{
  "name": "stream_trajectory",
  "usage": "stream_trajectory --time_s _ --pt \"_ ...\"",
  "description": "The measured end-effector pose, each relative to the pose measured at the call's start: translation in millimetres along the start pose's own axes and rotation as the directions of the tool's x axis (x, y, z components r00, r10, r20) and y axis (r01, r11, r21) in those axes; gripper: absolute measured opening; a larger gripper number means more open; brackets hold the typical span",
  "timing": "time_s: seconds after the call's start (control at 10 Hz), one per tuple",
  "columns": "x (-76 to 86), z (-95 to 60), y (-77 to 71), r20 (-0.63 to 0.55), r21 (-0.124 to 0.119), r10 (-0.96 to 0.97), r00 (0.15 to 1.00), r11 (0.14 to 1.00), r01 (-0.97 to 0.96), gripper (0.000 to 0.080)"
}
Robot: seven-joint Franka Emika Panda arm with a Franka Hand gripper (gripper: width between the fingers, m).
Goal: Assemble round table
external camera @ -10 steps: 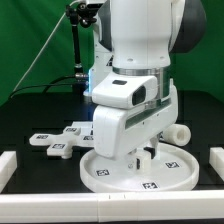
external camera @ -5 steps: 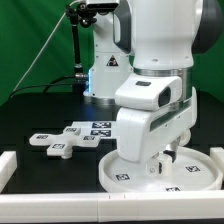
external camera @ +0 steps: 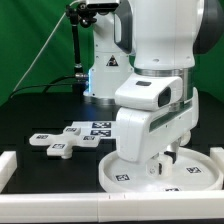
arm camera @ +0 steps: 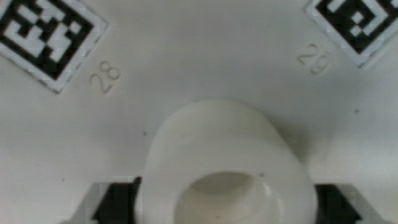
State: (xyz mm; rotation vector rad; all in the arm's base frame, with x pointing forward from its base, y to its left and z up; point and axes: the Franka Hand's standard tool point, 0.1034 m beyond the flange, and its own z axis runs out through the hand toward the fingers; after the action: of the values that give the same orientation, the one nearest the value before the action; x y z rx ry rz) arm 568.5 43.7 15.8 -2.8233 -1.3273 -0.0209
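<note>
The round disc (external camera: 190, 176) lies flat at the front on the exterior view's right; its tagged surface (arm camera: 196, 60) fills the wrist view. My gripper (external camera: 168, 160) is low over the disc, mostly hidden by the hand. In the wrist view the disc's central hub stands between my fingers (arm camera: 119, 200), hollow end toward the camera, far end on the disc. The jaws press on both its sides. The cross-shaped base (external camera: 62, 142) lies on the table to the exterior view's left of the disc.
The marker board (external camera: 100, 128) lies behind the base. White border blocks run along the front edge (external camera: 60, 200) and at the exterior view's left (external camera: 6, 165) and right (external camera: 217, 158). The arm's pedestal (external camera: 105, 70) stands at the back.
Since one second ago my hand has moved toward the exterior view's right, and the disc under it has shifted the same way. Nothing has moved in the last half second.
</note>
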Motion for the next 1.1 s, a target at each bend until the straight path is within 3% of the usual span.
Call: stream_trajectory --time_s 0.1,0.2,0.3,0.7,0.9,1.1 --pt "-0.1 0.1 -0.2 0.000 0.000 0.000 1.000 1.000 0.000 0.0442" --pt "-0.2 -0.2 0.1 0.000 0.000 0.000 1.000 1.000 0.000 0.0600" --pt "-1.0 -5.9 1.2 0.000 -0.002 0.002 1.000 1.000 -0.001 0.0635" --pt "-12.3 -41.1 -5.7 -0.009 -0.027 0.040 0.999 0.999 -0.041 0.0647" --pt "-11.9 -50.8 -31.4 -0.032 -0.039 0.177 0.984 0.983 -0.178 0.0649" --pt "0.8 -51.2 -54.0 -0.033 -0.030 0.251 0.967 0.967 -0.252 0.0649"
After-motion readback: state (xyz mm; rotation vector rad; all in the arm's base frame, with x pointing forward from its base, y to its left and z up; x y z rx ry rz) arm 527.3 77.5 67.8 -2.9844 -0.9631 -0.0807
